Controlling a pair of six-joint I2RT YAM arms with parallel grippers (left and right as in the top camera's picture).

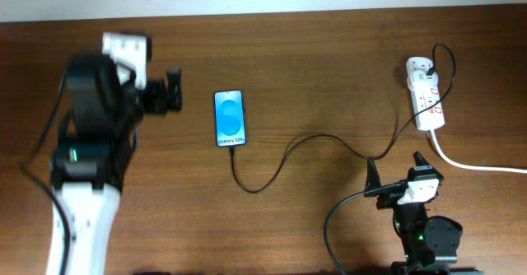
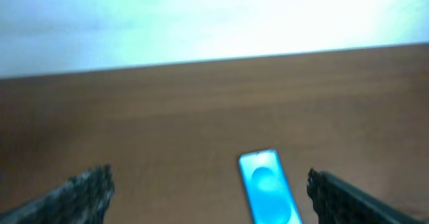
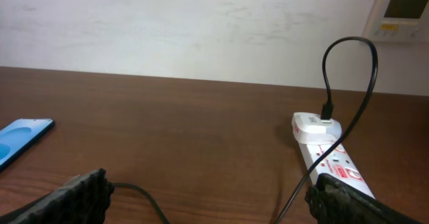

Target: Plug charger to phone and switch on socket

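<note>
The right claw (image 1: pixel 395 170) sits by the near edge of the table (image 1: pixel 313 61). Its arm is folded up small and its two fingers are spread wide. The charger (image 1: pixel 329 137), a thin black wire, runs just past it. One end curls round to the near short end of the phone (image 1: pixel 230 118). The other end climbs to the socket (image 1: pixel 426 94) far on the right.

The phone lies flat with its long side running near to far. Its blue screen faces up, with dark words at the near end. The white socket has red marks and lies nearly the same way.

The left arm reaches far out. The left claw (image 1: pixel 174 91) hovers left of the phone, points at it, and is wide open.
</note>
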